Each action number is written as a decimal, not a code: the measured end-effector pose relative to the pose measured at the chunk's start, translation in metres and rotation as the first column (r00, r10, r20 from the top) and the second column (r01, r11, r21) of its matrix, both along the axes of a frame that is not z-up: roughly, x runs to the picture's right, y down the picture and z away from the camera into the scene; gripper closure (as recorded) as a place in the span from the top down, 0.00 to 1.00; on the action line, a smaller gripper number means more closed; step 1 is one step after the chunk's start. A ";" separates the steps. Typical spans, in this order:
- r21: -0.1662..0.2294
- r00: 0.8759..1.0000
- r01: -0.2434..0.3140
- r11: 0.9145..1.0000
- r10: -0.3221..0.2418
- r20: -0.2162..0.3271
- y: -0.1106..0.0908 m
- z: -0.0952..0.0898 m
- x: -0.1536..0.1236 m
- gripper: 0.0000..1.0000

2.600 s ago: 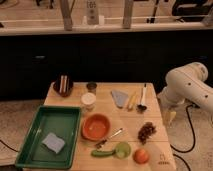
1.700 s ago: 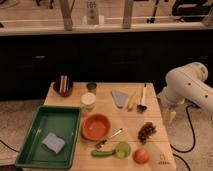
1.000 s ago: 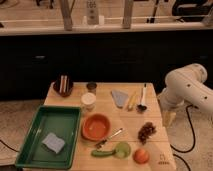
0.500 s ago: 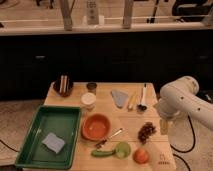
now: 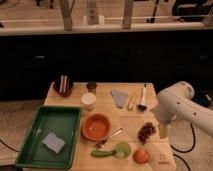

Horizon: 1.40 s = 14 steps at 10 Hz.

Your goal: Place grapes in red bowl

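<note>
The grapes (image 5: 146, 132), a small dark brownish-purple cluster, lie on the wooden table to the right of the red bowl (image 5: 96, 126). The bowl is orange-red, shallow and empty, near the table's middle front. My white arm (image 5: 181, 106) reaches in from the right. My gripper (image 5: 163, 129) hangs at its lower end, just right of the grapes and close to the table's right edge, apart from them.
A green tray (image 5: 35, 131) with a blue sponge (image 5: 53, 142) is at the left. A white cup (image 5: 88, 101), a dark brown bowl (image 5: 63, 86), a grey cloth (image 5: 119, 97) and a black ladle (image 5: 143, 100) are behind. A knife (image 5: 112, 136), a green apple (image 5: 123, 149) and an orange fruit (image 5: 141, 156) are in front.
My arm has swung left and down from the right side, bringing the gripper in beside the grapes. Nothing on the table has moved.
</note>
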<state>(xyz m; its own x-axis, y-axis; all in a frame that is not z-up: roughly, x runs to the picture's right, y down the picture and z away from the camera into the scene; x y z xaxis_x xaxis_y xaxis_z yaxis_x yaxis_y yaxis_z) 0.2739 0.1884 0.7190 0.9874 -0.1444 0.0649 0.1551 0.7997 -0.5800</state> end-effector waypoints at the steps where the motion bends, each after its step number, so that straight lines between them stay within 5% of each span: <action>1: -0.003 1.000 0.012 1.000 -0.012 0.009 0.002 0.001 -0.001 0.80; 14: -0.031 0.982 0.137 0.990 -0.132 0.139 0.041 0.035 -0.007 0.80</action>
